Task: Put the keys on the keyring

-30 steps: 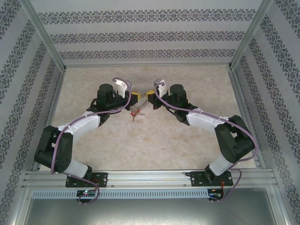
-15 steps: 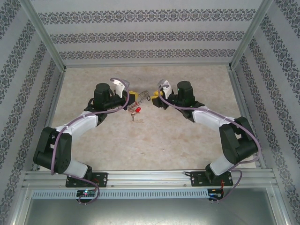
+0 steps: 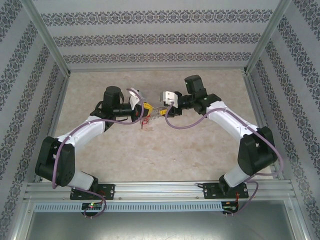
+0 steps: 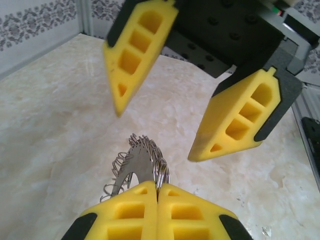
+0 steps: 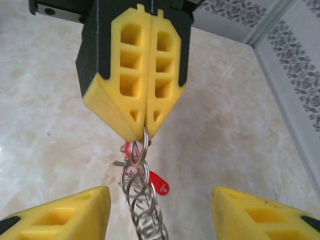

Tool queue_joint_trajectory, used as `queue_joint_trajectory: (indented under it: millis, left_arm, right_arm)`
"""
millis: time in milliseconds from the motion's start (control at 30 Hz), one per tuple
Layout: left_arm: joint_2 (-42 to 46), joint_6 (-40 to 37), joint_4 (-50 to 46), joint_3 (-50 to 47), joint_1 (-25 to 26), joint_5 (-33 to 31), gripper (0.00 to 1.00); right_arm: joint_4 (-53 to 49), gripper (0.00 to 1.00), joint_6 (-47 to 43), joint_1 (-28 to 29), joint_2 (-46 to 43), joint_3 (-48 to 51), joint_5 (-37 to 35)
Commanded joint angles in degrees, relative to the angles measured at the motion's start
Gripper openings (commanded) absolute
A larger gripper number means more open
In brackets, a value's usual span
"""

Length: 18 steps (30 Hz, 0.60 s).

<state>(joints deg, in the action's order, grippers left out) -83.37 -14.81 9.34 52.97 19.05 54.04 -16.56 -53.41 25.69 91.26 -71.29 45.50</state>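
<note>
The left gripper (image 3: 146, 107) was closed on the keyring (image 3: 157, 112). In the left wrist view its two yellow pads (image 4: 125, 220) were pressed together, and the edge of the ring (image 4: 141, 162) was pinched between their tips. From there the thin wire loops stood out forward, toward the right gripper (image 4: 160, 131).

The right gripper was open. Its two fingers were wide apart and touched nothing. In the right wrist view they stood at the lower corners, one on each side of the ring (image 5: 141, 200), with free space between each finger and the wire. The closed left gripper (image 5: 144, 131) was at the top of that view, and the ring ran from its tips to between the open fingers.

The keys (image 3: 145, 120) were at the ring, near the end that the left gripper held. In the right wrist view one red head (image 5: 159, 181) was just beside the loops, and more red showed behind them, close under the left pads. Whether the keys were already threaded on the ring I cannot tell.

In the top view both grippers met above the middle of the far half of the table (image 3: 200, 150), facing each other, with the ring between them.
</note>
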Motion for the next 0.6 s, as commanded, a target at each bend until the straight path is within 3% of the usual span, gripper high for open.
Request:
queue_joint_trajectory:
  millis: [0, 100, 167, 367, 567]
  left_arm:
    - [1.3, -5.8, -0.7, 2.1, 1.0, 4.7, 0.00]
    - [1.1, -6.8, -1.3, 2.7, 1.2, 5.0, 0.00]
    - [1.2, -6.9, -1.2, 2.8, 1.2, 5.0, 0.00]
    - [2.0, -8.3, -2.0, 2.8, 1.3, 6.6, 0.00]
    - [4.8, -15.9, -12.2, 4.0, 1.0, 8.7, 0.17]
  right_arm:
    - [-7.1, 0.55, -3.2, 1.9, 3.0, -3.1, 4.1]
    - [-10.0, 0.54, -2.2, 2.3, 5.3, -5.7, 5.2]
    - [-11.0, 0.47, -2.0, 2.8, 6.4, -6.4, 4.9]
    - [-12.1, 0.02, -2.2, 3.3, 7.5, -7.1, 5.8]
    - [-11.4, 0.00, -6.9, 3.3, 4.8, -4.3, 4.4]
